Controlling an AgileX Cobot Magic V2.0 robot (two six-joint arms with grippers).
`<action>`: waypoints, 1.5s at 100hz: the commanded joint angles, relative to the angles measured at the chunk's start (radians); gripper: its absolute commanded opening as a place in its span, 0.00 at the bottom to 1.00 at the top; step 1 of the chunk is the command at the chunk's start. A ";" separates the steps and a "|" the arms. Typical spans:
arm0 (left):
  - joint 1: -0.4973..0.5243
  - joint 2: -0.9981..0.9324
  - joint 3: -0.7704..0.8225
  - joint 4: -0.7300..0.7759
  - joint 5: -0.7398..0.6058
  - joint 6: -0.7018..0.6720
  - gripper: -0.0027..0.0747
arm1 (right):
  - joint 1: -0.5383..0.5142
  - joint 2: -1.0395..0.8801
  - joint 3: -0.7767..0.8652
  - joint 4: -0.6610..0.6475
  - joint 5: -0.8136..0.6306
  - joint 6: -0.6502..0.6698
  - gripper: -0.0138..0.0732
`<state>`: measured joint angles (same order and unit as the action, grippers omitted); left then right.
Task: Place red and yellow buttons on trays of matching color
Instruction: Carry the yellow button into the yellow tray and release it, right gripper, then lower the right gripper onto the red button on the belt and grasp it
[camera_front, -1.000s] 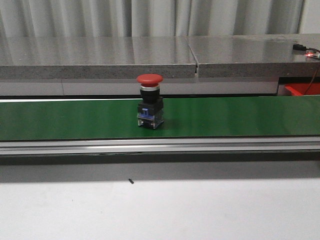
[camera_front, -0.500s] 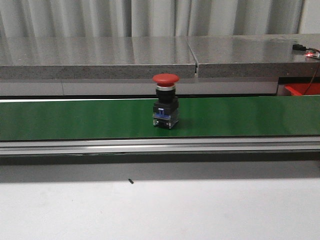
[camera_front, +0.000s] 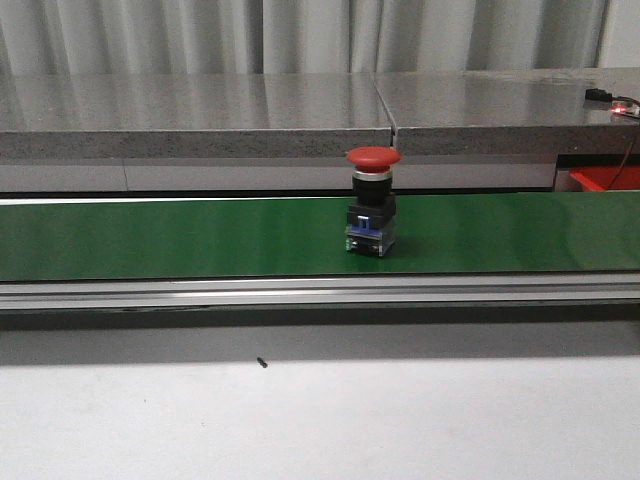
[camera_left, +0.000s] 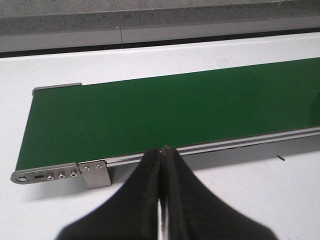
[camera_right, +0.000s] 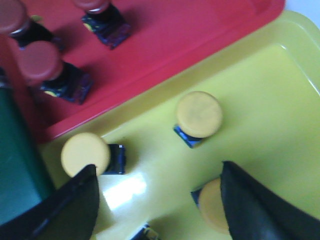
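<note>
Only our right wrist view shows the yellow tray (camera_right: 260, 85); right gripper (camera_right: 159, 200) jaws apart, left gripper (camera_left: 162, 155) together, fingers cropped.

The red button (camera_front: 373, 200) has slid further right along the green belt (camera_front: 150, 238) across the last 2 frames, upright the whole way, and now sits just right of the belt's middle.

Green conveyor belt (camera_front: 180, 238) before a grey stone ledge (camera_front: 190, 115).
</note>
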<state>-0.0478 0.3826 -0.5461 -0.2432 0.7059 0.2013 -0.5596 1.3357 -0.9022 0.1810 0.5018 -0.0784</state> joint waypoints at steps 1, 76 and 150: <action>-0.007 0.006 -0.024 -0.018 -0.065 -0.008 0.01 | 0.064 -0.062 -0.022 -0.016 -0.043 -0.001 0.75; -0.007 0.006 -0.024 -0.018 -0.065 -0.008 0.01 | 0.700 -0.144 -0.026 -0.030 0.120 -0.264 0.75; -0.007 0.006 -0.024 -0.018 -0.065 -0.008 0.01 | 0.817 0.136 -0.165 0.136 0.051 -0.377 0.75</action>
<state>-0.0478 0.3826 -0.5461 -0.2432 0.7059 0.2013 0.2564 1.4728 -1.0176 0.2749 0.6118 -0.4380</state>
